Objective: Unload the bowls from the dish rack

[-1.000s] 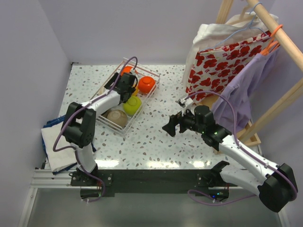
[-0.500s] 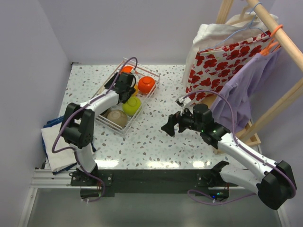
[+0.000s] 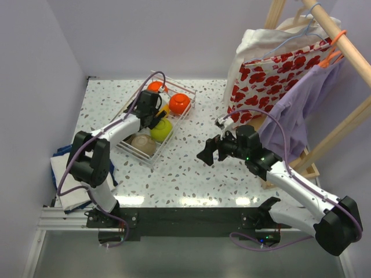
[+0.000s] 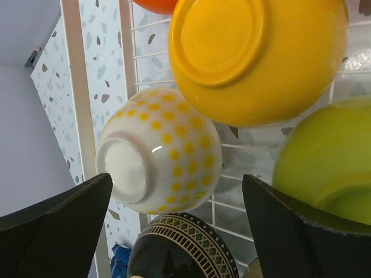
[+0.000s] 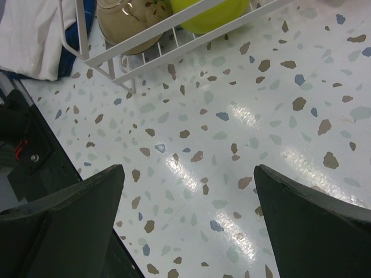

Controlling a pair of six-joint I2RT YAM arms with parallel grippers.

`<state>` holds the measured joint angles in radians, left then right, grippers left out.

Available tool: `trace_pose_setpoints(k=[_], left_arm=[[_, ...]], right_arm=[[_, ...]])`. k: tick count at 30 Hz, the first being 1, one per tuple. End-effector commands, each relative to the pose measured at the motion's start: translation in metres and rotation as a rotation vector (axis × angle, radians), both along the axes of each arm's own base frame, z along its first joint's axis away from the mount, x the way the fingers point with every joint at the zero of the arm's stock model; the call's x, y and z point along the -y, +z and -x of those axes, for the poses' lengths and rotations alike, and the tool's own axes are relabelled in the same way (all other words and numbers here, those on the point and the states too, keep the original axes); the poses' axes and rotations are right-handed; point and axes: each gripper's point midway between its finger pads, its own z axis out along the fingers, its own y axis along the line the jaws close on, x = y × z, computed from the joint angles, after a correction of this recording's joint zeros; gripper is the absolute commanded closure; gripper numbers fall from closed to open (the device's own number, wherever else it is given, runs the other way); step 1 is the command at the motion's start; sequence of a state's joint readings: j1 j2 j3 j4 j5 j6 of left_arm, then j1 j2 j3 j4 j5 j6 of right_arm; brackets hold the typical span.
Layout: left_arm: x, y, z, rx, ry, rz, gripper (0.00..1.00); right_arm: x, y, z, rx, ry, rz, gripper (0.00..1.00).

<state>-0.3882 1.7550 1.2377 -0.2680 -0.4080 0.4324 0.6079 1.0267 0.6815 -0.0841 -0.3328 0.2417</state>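
Hovering over the dish rack [image 3: 184,87], the left hand [image 3: 157,116] has its fingers [image 4: 58,226] spread wide and grips nothing. Its wrist view shows the bowls in the rack with their bases turned toward the camera. Straight ahead of the gap between the fingers lies a cream bowl [image 4: 162,150] (yellow dots on its outside). A dark bowl [image 4: 185,252] with a patterned band sits just nearer the hand, very close to the cream one. Farther out and a little to the right is the yellow-orange bowl [image 4: 261,58], and past it only a sliver of an orange-red bowl [image 4: 156,4] shows. The lime green bowl [image 4: 324,156] sits just beside the right finger. From above, a tan bowl [image 3: 142,143] lies on the near side of this hand, and a second orange-red bowl [image 3: 179,103] lies just to its right, both inside the rack. A white cloth [image 3: 66,179] lies well off to the hand's left.

The right hand [image 3: 206,153] hangs above the bare speckled surface [image 3: 185,174], well apart from the rack, with its fingers wide and empty. In its own view, the rack's near corner lies ahead and to its left. Behind this arm, to the right, stands a wooden clothes rack [image 3: 355,61] hung with garments.
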Motion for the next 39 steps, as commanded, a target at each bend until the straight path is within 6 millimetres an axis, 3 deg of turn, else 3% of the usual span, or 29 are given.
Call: trace_pose_setpoints(k=[1, 11, 21, 28, 39], left_arm=[[-0.007, 0.016, -0.003, 0.075, -0.035, -0.035, 0.0], [-0.019, 0.014, -0.009, 0.122, -0.014, -0.107, 0.0], [-0.013, -0.006, -0.007, 0.09, -0.015, -0.063, 0.0], [-0.02, -0.022, -0.009, 0.087, 0.034, -0.096, 0.0], [-0.018, -0.021, -0.017, 0.132, 0.074, -0.062, 0.0]], right_arm=[[-0.008, 0.025, -0.003, 0.043, 0.029, -0.032, 0.01], [-0.004, 0.029, -0.001, 0.042, 0.019, -0.031, 0.01], [-0.006, 0.029, -0.002, 0.03, 0.014, -0.041, 0.01], [-0.007, 0.029, -0.002, 0.028, 0.012, -0.043, 0.01], [-0.008, 0.024, -0.003, 0.018, 0.011, -0.039, 0.01]])
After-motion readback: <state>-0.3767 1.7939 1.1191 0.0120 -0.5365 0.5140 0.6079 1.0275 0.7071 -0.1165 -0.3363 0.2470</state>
